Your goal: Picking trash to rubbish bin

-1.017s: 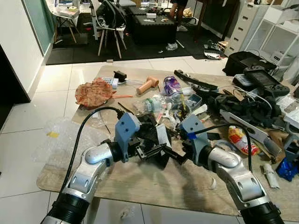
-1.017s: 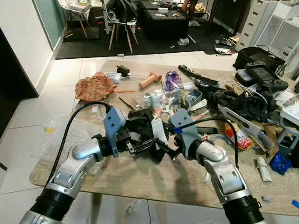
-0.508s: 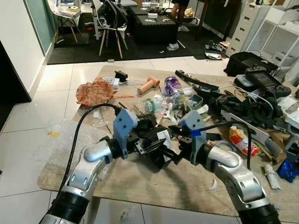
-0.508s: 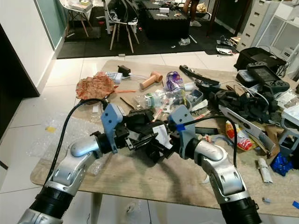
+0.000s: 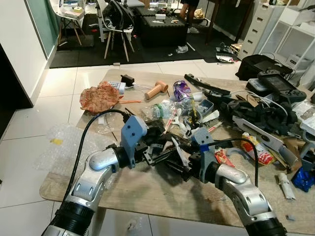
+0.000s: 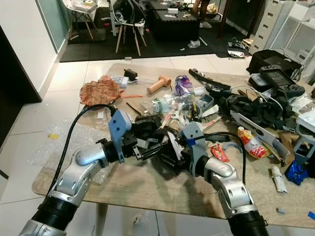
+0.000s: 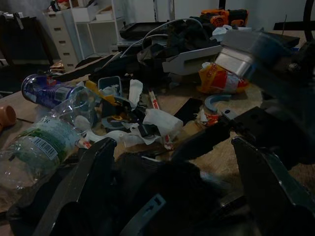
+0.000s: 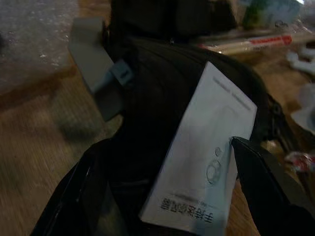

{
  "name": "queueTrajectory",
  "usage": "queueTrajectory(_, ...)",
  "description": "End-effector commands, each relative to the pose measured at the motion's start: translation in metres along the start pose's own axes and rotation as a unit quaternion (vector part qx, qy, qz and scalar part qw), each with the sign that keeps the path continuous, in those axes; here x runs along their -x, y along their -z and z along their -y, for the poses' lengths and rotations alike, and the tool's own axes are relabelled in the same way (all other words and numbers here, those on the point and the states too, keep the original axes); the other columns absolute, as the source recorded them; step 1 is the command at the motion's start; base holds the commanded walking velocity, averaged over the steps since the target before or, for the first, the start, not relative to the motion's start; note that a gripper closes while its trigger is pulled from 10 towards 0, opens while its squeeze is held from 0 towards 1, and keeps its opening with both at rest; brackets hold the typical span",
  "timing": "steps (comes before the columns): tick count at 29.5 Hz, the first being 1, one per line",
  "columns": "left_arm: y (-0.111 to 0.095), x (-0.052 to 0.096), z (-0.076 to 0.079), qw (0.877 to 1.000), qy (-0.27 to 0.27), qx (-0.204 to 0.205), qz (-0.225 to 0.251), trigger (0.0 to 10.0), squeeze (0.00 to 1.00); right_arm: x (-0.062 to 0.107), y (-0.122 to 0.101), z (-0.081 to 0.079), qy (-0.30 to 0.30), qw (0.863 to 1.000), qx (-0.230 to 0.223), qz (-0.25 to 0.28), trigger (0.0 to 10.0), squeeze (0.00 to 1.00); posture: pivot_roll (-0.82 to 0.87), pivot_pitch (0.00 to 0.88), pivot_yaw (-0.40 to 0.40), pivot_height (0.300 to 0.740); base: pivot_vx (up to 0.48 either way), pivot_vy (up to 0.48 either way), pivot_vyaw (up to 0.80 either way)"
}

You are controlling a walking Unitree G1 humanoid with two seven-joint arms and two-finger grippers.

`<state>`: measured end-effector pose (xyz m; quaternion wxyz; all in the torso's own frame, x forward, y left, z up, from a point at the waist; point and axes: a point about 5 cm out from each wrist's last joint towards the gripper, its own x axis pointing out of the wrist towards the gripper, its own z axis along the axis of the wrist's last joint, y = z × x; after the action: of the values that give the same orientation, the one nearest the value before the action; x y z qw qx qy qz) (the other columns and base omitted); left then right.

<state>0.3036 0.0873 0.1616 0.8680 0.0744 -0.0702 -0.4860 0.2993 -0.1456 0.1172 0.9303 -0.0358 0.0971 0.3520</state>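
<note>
Two grippers meet over a cluttered wooden table (image 5: 147, 196) on white tiles: left gripper (image 5: 156, 156) and right gripper (image 5: 178, 167) spread around a black bag (image 8: 162, 93), dead centre, chairs at twelve o'clock.

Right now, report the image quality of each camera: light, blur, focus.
Left and right eye views: bright, even daylight, sharp across the cluttered table, soft shadows under both arms. Left wrist view: dim, the near black fingers out of focus, the plastic bottle farther off clearer. Right wrist view: dark and blurred; the white printed card on the black object is readable only as faint print.
</note>
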Motion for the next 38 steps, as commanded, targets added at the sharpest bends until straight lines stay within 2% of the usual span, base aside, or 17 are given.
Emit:
queueTrajectory(1, 0.005, 0.002, 0.000, 1.000, 0.004, 0.001, -0.012, 10.0, 0.00, 0.003, 0.003, 0.003, 0.016, 1.000, -0.024, 0.003, 10.0, 0.00, -0.10, 0.061, -0.014, 0.740, 0.000, 0.000, 0.00)
queueTrajectory(6, 0.005, 0.002, 0.001, 1.000, 0.006, 0.001, -0.013, 10.0, 0.00, 0.003, 0.007, 0.008, 0.040, 0.998, -0.046, 0.000, 10.0, 0.00, -0.11, 0.058, -0.007, 0.740, 0.000, 0.000, 0.00)
queueTrajectory(7, 0.005, 0.002, 0.001, 1.000, 0.007, 0.001, -0.013, 10.0, 0.00, 0.003, 0.009, 0.009, 0.047, 0.998, -0.051, -0.001, 4.7, 0.00, -0.11, 0.057, -0.007, 0.740, 0.000, 0.000, 0.00)
queueTrajectory(8, 0.005, 0.002, 0.001, 1.000, 0.008, 0.001, -0.013, 10.0, 0.00, 0.003, 0.009, 0.009, 0.050, 0.997, -0.053, -0.002, 2.8, 0.00, -0.11, 0.057, -0.007, 0.740, 0.000, 0.000, 0.00)
queueTrajectory(9, 0.005, 0.001, 0.001, 1.000, 0.008, 0.001, -0.013, 10.0, 0.00, 0.003, 0.010, 0.010, 0.051, 0.997, -0.053, -0.002, 0.0, 0.00, -0.11, 0.057, -0.007, 0.740, 0.000, 0.000, 0.00)
queueTrajectory(20, 0.005, 0.002, 0.001, 1.000, 0.005, 0.002, -0.012, 10.0, 0.00, 0.003, 0.007, 0.012, 0.059, 0.997, -0.049, 0.006, 0.0, 0.00, -0.11, 0.062, -0.013, 0.740, 0.000, 0.000, 0.00)
queueTrajectory(25, 0.005, 0.002, 0.000, 1.000, 0.003, 0.002, -0.010, 10.0, 0.00, 0.006, -0.007, 0.015, 0.062, 0.997, -0.044, 0.028, 0.0, 0.00, -0.11, 0.062, -0.013, 0.740, 0.000, 0.000, 0.00)
queueTrajectory(26, 0.004, 0.002, 0.000, 1.000, 0.003, 0.002, -0.010, 10.0, 0.00, 0.006, -0.023, 0.014, 0.059, 0.997, -0.027, 0.049, 0.0, 0.00, -0.11, 0.063, -0.013, 0.740, 0.000, 0.000, 0.00)
queueTrajectory(28, 0.004, 0.002, 0.000, 1.000, 0.002, 0.003, -0.009, 10.0, 0.00, 0.007, -0.031, 0.014, 0.058, 0.996, -0.021, 0.058, 0.0, 0.00, -0.11, 0.063, -0.013, 0.740, 0.000, 0.000, 0.00)
queueTrajectory(31, 0.004, 0.002, -0.001, 1.000, 0.000, 0.004, -0.009, 10.0, 0.00, 0.009, -0.063, 0.008, 0.065, 0.993, -0.005, 0.095, 0.0, 0.00, -0.11, 0.065, -0.015, 0.740, 0.000, 0.000, 0.00)
queueTrajectory(36, 0.004, 0.003, -0.001, 1.000, 0.001, 0.005, -0.009, 10.0, 0.00, 0.011, -0.085, 0.003, 0.067, 0.990, 0.001, 0.121, 0.0, 0.00, -0.11, 0.067, -0.013, 0.740, 0.000, 0.000, 0.00)
queueTrajectory(38, 0.004, 0.003, 0.000, 1.000, 0.001, 0.005, -0.009, 10.0, 0.00, 0.011, -0.086, 0.003, 0.066, 0.990, 0.002, 0.122, 0.0, 0.00, -0.11, 0.066, -0.013, 0.740, 0.000, 0.000, 0.00)
